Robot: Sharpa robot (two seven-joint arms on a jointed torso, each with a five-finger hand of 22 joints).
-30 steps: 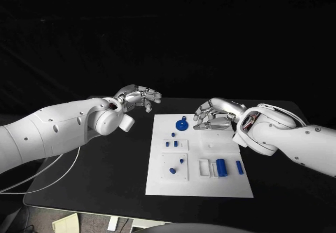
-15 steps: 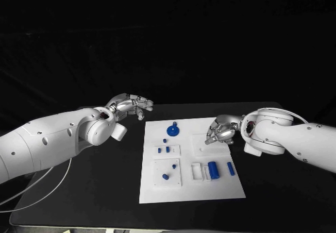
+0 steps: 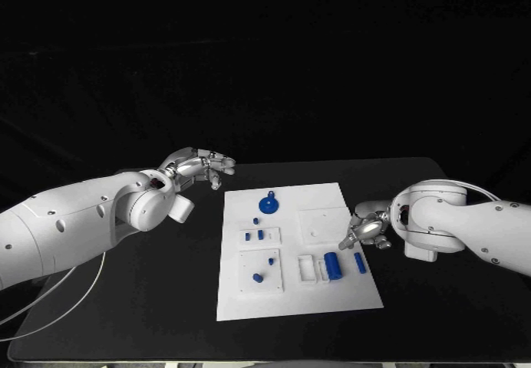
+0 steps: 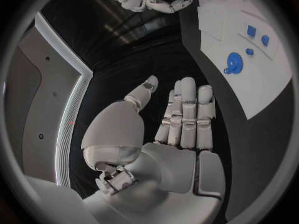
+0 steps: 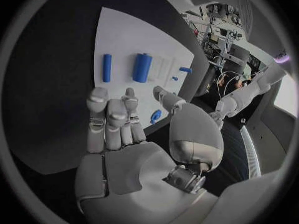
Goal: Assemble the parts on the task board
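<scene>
Fingers of the left hand [image 3: 200,166] stretched empty beside the task board [image 3: 298,299], while the right hand [image 3: 366,229] hovered empty, fingers extended, at its edge.

White flat plastic task board [image 3: 298,299] on black bench [image 3: 166,307]; small blue plastic parts [image 3: 333,265]; silver metal hands.
</scene>
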